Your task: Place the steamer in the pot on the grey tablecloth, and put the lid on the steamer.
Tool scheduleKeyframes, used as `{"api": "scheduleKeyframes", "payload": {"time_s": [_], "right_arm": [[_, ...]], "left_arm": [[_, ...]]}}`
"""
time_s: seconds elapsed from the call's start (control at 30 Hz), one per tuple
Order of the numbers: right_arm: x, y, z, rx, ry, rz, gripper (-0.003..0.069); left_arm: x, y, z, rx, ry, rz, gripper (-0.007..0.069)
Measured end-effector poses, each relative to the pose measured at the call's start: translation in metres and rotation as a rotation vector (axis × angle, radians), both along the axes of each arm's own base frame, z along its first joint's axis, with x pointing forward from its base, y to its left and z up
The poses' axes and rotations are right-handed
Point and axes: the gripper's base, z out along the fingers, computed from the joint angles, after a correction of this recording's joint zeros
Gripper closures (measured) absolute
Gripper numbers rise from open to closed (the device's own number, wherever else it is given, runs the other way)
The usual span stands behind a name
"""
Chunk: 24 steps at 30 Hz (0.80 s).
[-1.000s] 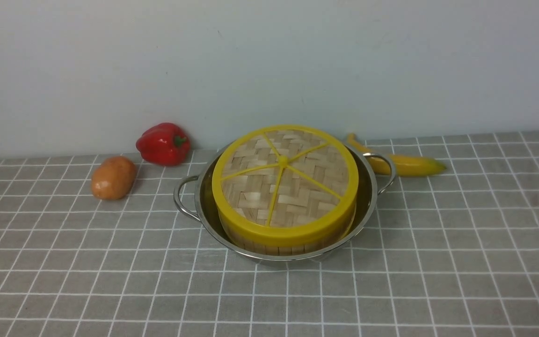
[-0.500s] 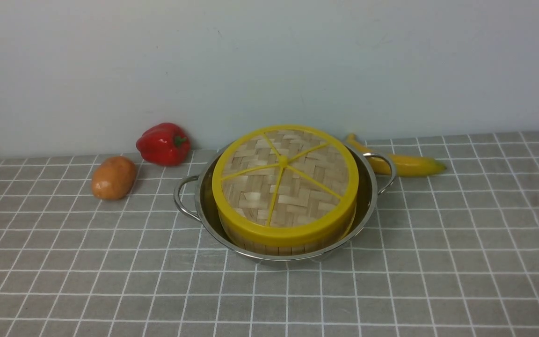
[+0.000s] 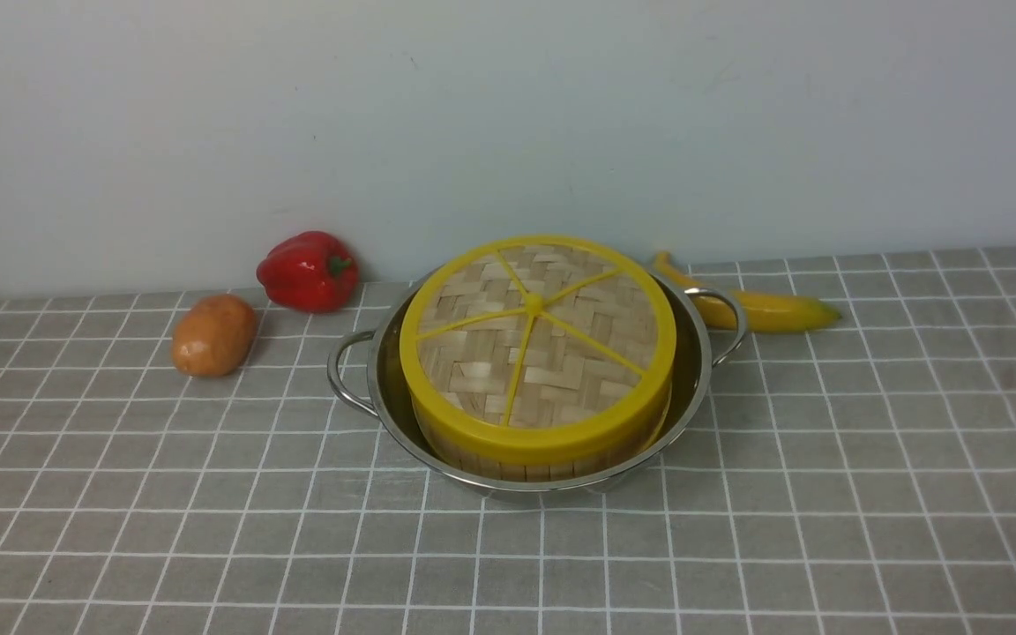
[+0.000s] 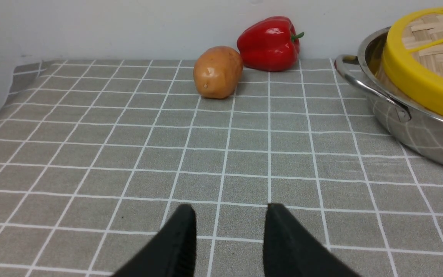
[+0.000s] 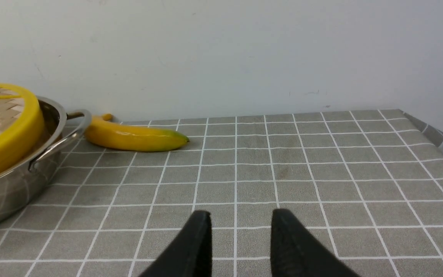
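- Where the cloth (image 3: pixel 825 494) is spread over the table, the pot (image 3: pixel 693 388) is seen near the middle of the front view, with loop handles at about 9 and 2 o'clock.
- The steamer (image 3: pixel 543 463) is set inside the pot; only a strip of its slatted wooden wall is shown, below the yellow rim.
- The lid (image 3: pixel 539 339) is laid flat on the steamer, its five yellow spokes joined at the centre knob.
- A potato (image 3: pixel 213 335) is found at 9 o'clock from the pot, well apart from it, and a red pepper (image 3: pixel 309 271) at about 10 o'clock, near the wall.
- A banana (image 3: pixel 764 309) is laid at 2 o'clock, just behind the pot's right handle.
- The left gripper (image 4: pixel 229 227) is held low over bare cloth, jaws parted with nothing between them; pot and lid are seen off to one side.
- The right gripper (image 5: pixel 240 231) is likewise held over bare cloth, jaws parted and empty, with the banana and pot ahead.
- Neither gripper is shown in the front view.
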Motion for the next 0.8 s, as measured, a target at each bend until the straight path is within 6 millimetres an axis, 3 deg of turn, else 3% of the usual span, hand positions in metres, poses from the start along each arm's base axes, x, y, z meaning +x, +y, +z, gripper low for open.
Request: {"api": "scheduleKeyframes", "payload": {"time_s": [0.8], "right_arm": [[0.0,0.0001,0.0,0.036,-0.002,-0.005,0.0419]], "left_arm": [[0.0,0.0,0.0,0.0,0.0,0.0,0.0382]]}}
